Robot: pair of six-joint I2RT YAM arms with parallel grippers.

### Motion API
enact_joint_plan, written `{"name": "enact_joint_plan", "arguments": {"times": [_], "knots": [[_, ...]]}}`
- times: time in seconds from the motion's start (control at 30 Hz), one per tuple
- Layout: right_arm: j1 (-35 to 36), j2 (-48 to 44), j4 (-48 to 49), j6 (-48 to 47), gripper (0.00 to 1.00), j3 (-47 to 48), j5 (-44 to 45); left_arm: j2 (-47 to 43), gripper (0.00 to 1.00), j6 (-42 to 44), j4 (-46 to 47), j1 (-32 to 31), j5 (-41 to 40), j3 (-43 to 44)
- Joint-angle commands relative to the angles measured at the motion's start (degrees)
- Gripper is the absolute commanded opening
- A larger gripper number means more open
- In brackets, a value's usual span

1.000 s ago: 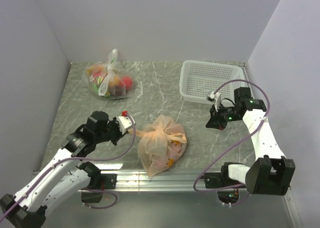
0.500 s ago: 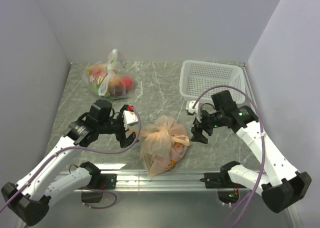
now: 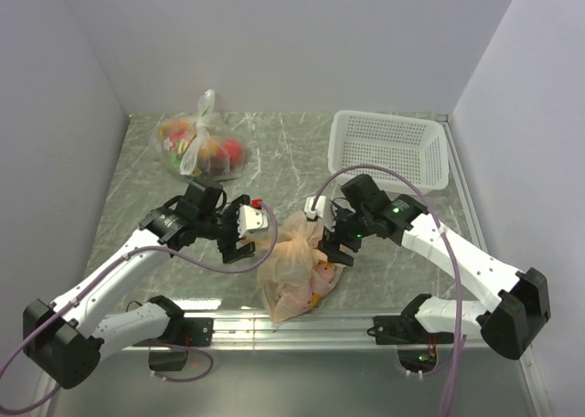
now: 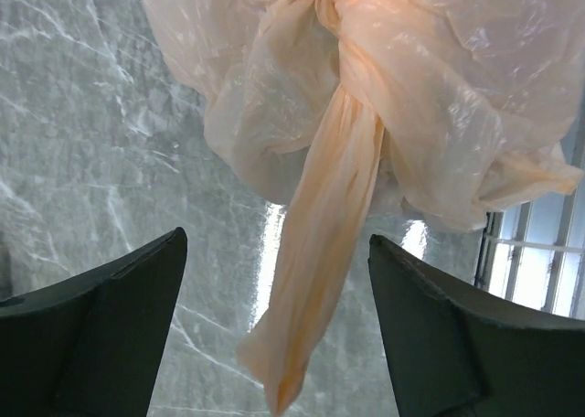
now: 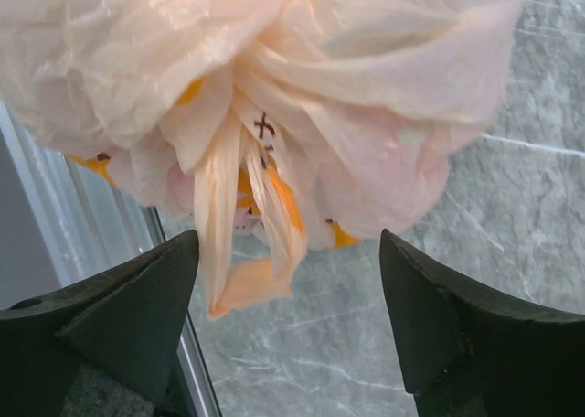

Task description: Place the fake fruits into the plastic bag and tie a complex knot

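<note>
The peach-orange plastic bag (image 3: 294,263) lies bunched and knotted at the table's front centre. The fake fruits are inside it and show only as faint pink and orange shapes (image 3: 317,274) through the film. My left gripper (image 3: 243,245) stands open at the bag's left side. In the left wrist view a loose twisted handle strip (image 4: 320,271) hangs down from the knot between the open left gripper (image 4: 276,238) fingers without touching them. My right gripper (image 3: 335,249) is open at the bag's right side. In the right wrist view two handle ends (image 5: 245,239) dangle between the right gripper (image 5: 288,236) fingers.
A white perforated basket (image 3: 388,147) stands at the back right. A clear bag of mixed fruits (image 3: 201,147) with white handles sits at the back left. A metal rail (image 3: 302,326) runs along the table's near edge just in front of the peach bag.
Both grippers went from shut to open. The left let go of the stretched handle and came in close to the bag. The right arm swung from beside the basket to the bag's right side.
</note>
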Motion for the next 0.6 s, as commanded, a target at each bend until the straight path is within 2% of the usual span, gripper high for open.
{"name": "enact_joint_plan", "arguments": {"times": [0.0,0.17,0.27,0.3,0.33,0.37,0.4,0.43,0.57], "knots": [[2.1,1.9,3.5,0.9,0.84,-0.2,2.4,2.1,0.84,5.7,0.4,0.3,0.8,0.7],[2.5,1.2,4.5,1.0,0.73,-3.5,2.3,3.3,0.62,2.4,1.7,0.2,3.4,-0.4],[2.5,0.4,3.7,0.3,0.70,-4.5,2.3,2.5,0.53,1.0,2.8,0.2,3.4,-2.1],[2.5,0.1,4.0,0.1,0.56,-4.8,2.7,2.1,0.42,0.4,3.9,0.3,3.4,-2.5],[2.5,-0.1,4.8,-0.1,0.45,-5.4,4.0,2.0,0.36,-0.3,4.3,0.3,3.4,-2.6],[2.4,0.1,5.3,-0.3,0.32,-5.5,4.5,2.1,0.19,-1.2,4.5,0.2,3.3,-2.6],[2.3,0.3,5.7,-0.3,0.01,-5.5,5.4,2.2,0.05,-1.8,4.4,0.2,3.2,-2.2],[2.1,0.0,6.1,-0.1,0.00,-5.5,6.5,2.5,0.00,-2.7,4.1,0.2,3.0,-1.9],[-0.6,-3.5,5.1,0.2,0.00,-5.0,7.1,1.8,0.00,-4.8,2.8,0.5,-2.0,-0.6]]}}
